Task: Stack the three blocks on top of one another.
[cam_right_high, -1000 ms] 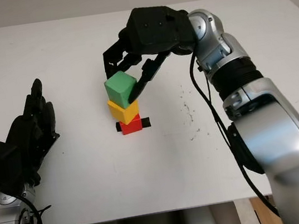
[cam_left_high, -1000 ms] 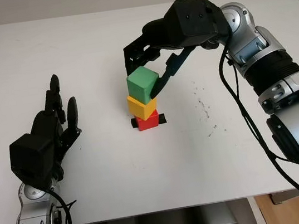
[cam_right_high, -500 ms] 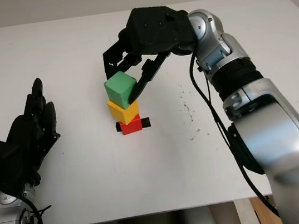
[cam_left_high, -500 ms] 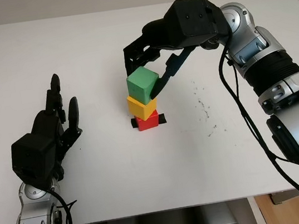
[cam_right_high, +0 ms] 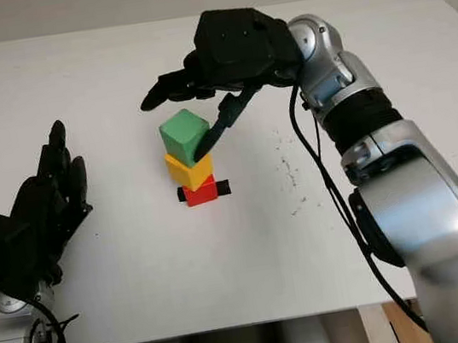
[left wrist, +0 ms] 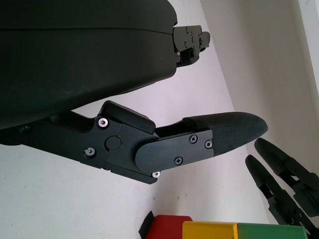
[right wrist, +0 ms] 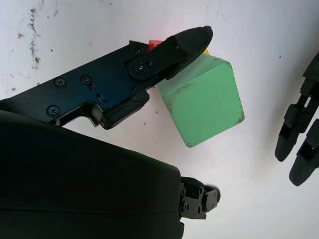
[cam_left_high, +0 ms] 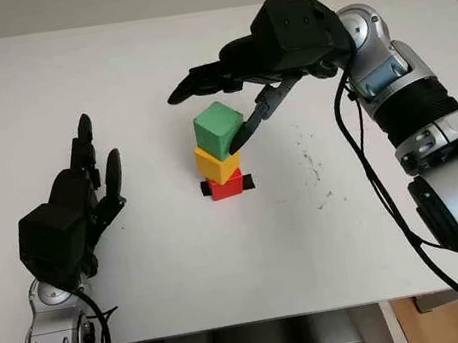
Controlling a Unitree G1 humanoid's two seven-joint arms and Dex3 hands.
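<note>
Blocks are stacked mid-table, green block (cam_left_high: 220, 130) on yellow block (cam_left_high: 217, 165) on red block (cam_left_high: 227, 185), rigid and light by our judgement, best pinched on opposite faces; our right hand (cam_left_high: 230, 94) hovers unclenched around it, left hand (cam_left_high: 71, 212) open aside.

Bright even light, soft faint shadows, sharp focus, no glare

A white table (cam_left_high: 145, 305) carries dark scuff specks (cam_left_high: 312, 165) and black tape (cam_left_high: 249, 181).
</note>
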